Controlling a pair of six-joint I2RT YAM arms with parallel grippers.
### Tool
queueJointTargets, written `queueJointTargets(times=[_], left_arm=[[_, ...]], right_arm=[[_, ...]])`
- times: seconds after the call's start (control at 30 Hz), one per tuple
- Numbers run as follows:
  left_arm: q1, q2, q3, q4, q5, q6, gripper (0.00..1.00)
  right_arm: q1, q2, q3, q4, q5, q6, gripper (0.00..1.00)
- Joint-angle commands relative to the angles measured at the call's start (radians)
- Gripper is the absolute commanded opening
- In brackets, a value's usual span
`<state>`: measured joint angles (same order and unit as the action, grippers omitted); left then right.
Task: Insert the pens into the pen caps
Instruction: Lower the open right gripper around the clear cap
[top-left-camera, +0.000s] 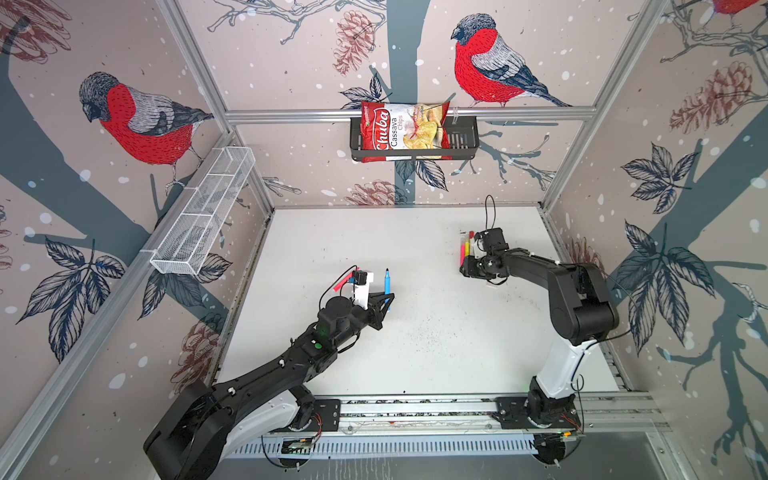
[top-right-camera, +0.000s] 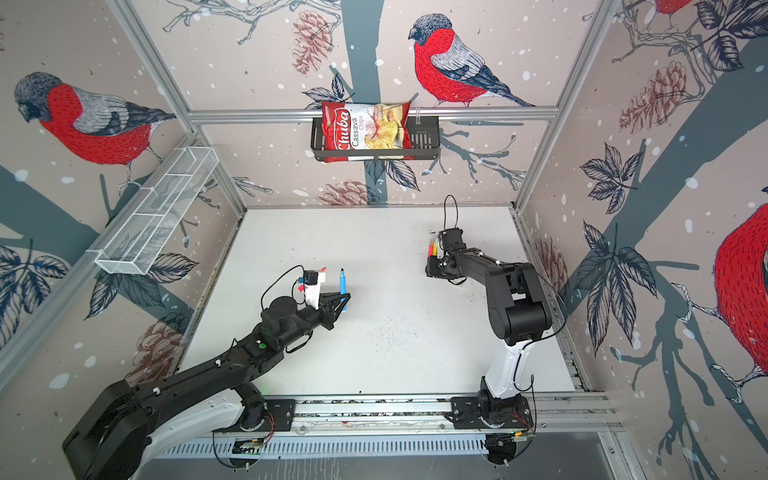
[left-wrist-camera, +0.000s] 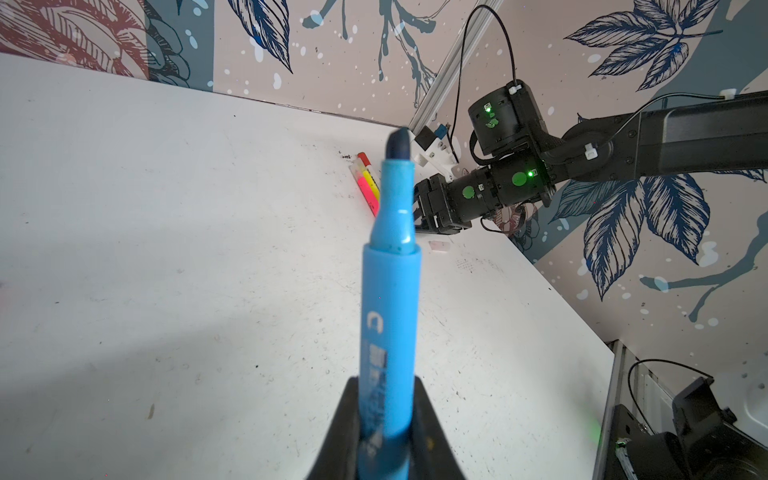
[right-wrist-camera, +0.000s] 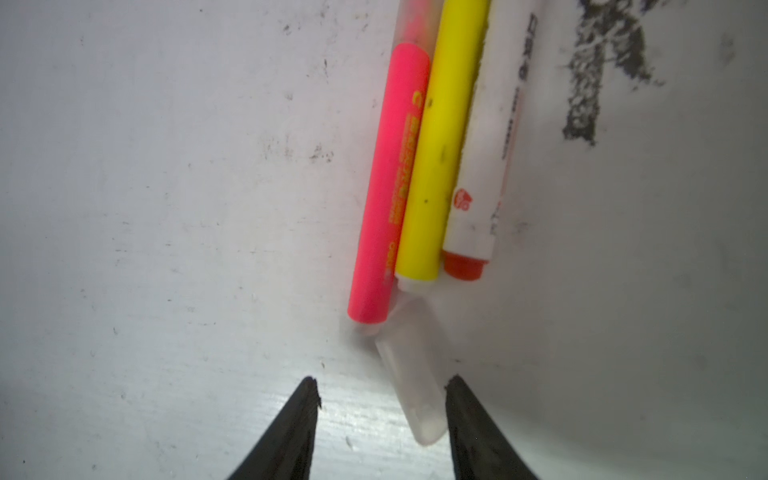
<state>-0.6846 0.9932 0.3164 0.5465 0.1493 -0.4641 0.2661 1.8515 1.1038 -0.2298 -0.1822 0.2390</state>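
Observation:
My left gripper (left-wrist-camera: 384, 415) is shut on a blue pen (left-wrist-camera: 390, 291), which stands uncapped with its dark tip up, above the table's middle in both top views (top-left-camera: 387, 286) (top-right-camera: 343, 286). At the back right, a pink pen (right-wrist-camera: 386, 187), a yellow pen (right-wrist-camera: 440, 145) and a white pen with a red end (right-wrist-camera: 486, 145) lie side by side. A translucent pen cap (right-wrist-camera: 411, 374) lies at their near ends. My right gripper (right-wrist-camera: 380, 399) is open and low over the table; the cap sits between its fingers, against one of them. Its fingertips are hidden in both top views.
A black basket (top-left-camera: 461, 141) on the back wall holds a chips bag (top-left-camera: 405, 131). A white wire basket (top-left-camera: 203, 212) hangs on the left wall. Black smears (right-wrist-camera: 598, 62) mark the table beside the pens. The arm bases sit on a rail (top-left-camera: 415, 409) along the front edge.

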Motion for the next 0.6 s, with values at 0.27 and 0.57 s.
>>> queueJointTargets(times=[0.27, 0.57], left_arm=[[0.001, 0.008, 0.019, 0.026, -0.004, 0.016, 0.0], [0.002, 0.005, 0.021, 0.016, -0.004, 0.018, 0.0]], right_arm=[[0.021, -0.061, -0.032, -0.01, 0.034, 0.001, 0.51], [-0.001, -0.03, 0.049, -0.06, 0.09, -0.015, 0.51]])
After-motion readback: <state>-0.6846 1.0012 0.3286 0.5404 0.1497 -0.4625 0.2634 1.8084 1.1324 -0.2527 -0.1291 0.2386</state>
